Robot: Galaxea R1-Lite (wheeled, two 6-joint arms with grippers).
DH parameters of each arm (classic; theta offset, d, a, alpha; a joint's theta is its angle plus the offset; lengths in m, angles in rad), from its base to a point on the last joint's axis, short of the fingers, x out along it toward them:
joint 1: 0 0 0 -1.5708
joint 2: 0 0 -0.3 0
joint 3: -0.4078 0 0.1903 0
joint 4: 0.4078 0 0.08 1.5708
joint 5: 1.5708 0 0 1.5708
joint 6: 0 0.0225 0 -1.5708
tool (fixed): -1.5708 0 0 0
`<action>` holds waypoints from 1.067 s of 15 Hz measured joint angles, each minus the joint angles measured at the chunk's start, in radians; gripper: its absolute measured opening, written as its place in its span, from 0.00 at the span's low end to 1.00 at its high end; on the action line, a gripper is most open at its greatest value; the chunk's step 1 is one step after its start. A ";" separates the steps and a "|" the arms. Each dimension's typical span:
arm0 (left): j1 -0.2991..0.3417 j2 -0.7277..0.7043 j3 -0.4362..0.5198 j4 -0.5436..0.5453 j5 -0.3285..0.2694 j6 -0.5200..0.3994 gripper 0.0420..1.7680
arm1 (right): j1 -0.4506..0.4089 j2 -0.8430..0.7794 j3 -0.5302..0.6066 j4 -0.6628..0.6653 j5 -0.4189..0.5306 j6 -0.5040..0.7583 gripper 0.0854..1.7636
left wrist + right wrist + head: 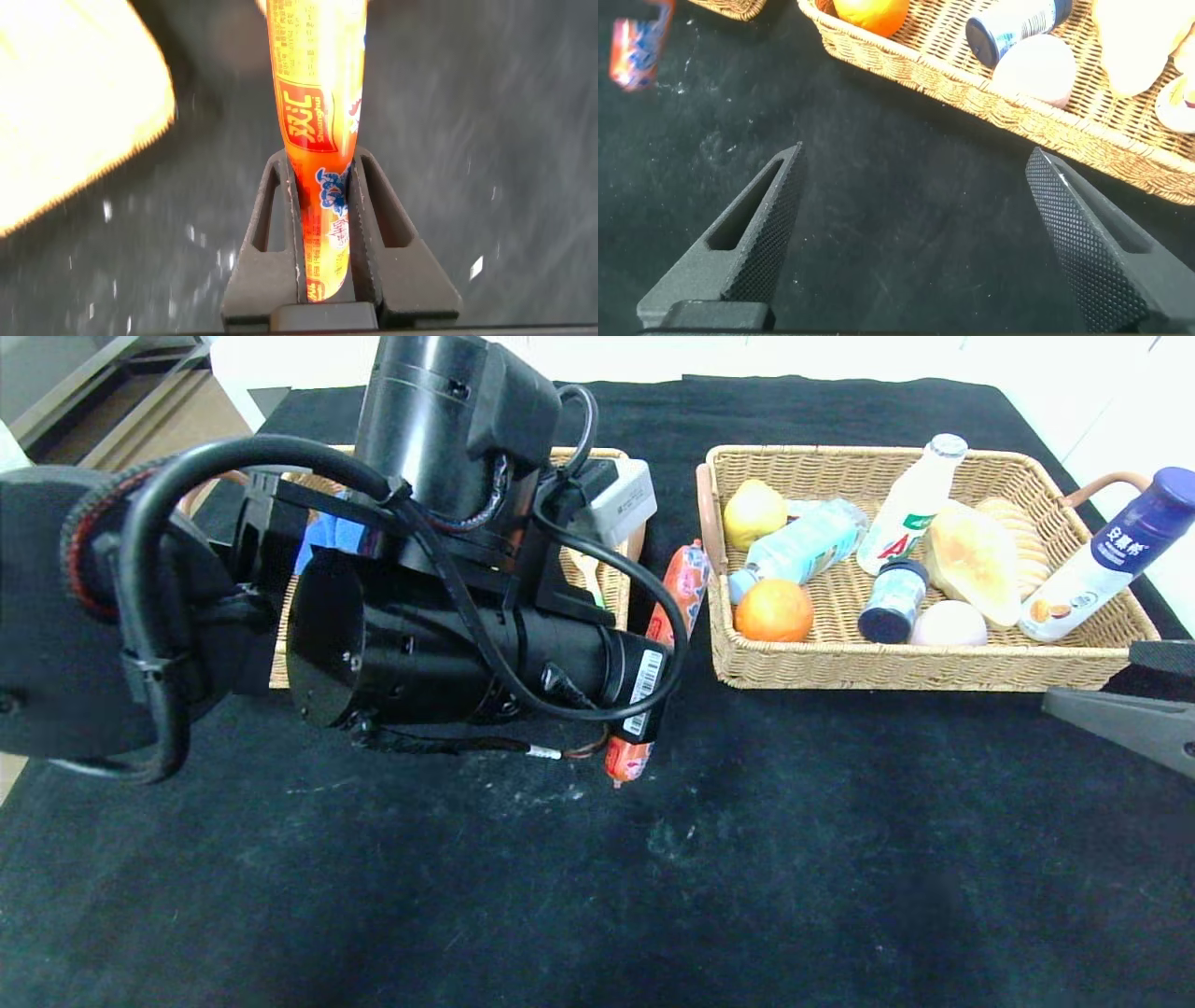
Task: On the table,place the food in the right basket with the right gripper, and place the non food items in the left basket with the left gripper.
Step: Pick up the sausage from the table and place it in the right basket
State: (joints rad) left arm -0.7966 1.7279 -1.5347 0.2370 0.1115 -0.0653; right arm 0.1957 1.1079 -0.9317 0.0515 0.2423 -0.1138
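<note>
**Left claw clamped on sausage; right claw idle**

I see the left gripper closed on the sausage, gripping near one end; its long axis runs straight out from between the fingers, in the gap between the left basket and right basket. The right gripper hangs spread wide and empty, just before the right basket. The sausage wrapper carries Chinese print. A white bottle shows a red "A".
</note>
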 joint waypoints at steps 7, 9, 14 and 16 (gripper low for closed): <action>0.001 0.059 -0.162 -0.014 0.006 -0.003 0.18 | -0.005 -0.004 -0.005 -0.001 -0.001 0.000 0.97; 0.000 0.079 -0.239 -0.014 0.004 -0.019 0.18 | -0.006 -0.004 -0.005 -0.001 -0.001 0.000 0.97; -0.003 0.169 -0.420 -0.054 -0.005 -0.023 0.18 | -0.002 -0.014 -0.002 -0.001 -0.003 -0.001 0.97; -0.003 0.207 -0.436 -0.164 0.003 -0.021 0.18 | 0.000 -0.017 -0.002 -0.003 -0.004 -0.003 0.97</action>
State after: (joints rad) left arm -0.7994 1.9345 -1.9711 0.0726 0.1140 -0.0866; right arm 0.1953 1.0906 -0.9336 0.0489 0.2381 -0.1168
